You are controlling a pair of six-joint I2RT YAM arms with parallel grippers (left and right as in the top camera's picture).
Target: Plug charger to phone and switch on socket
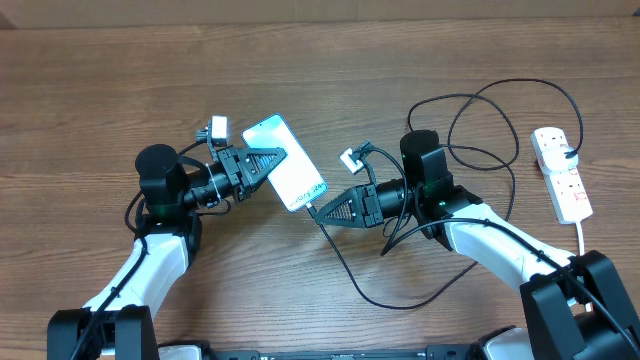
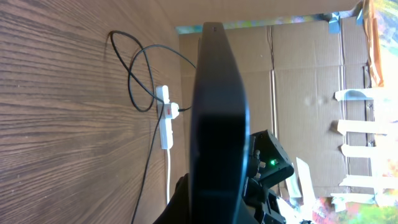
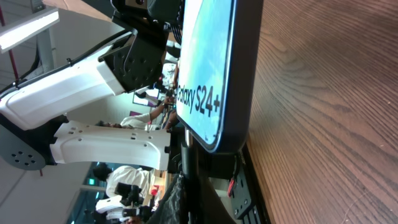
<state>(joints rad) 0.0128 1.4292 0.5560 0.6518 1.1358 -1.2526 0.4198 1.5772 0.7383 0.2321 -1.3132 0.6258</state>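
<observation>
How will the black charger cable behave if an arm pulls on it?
Probably floppy: the charger cable lies in loose loops on the table. It would likely drag and straighten rather than hold its shape. A hard pull might shift the socket, which looks light and appears to hold its plug.

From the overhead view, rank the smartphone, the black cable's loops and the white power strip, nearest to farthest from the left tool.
1. Slim blue-screened smartphone: gripped in the left tool itself.
2. Thin black charger cable: its loops lie beyond the right arm, toward the far side of the table.
3. White elongated power strip: farthest, at the table's right edge.
</observation>
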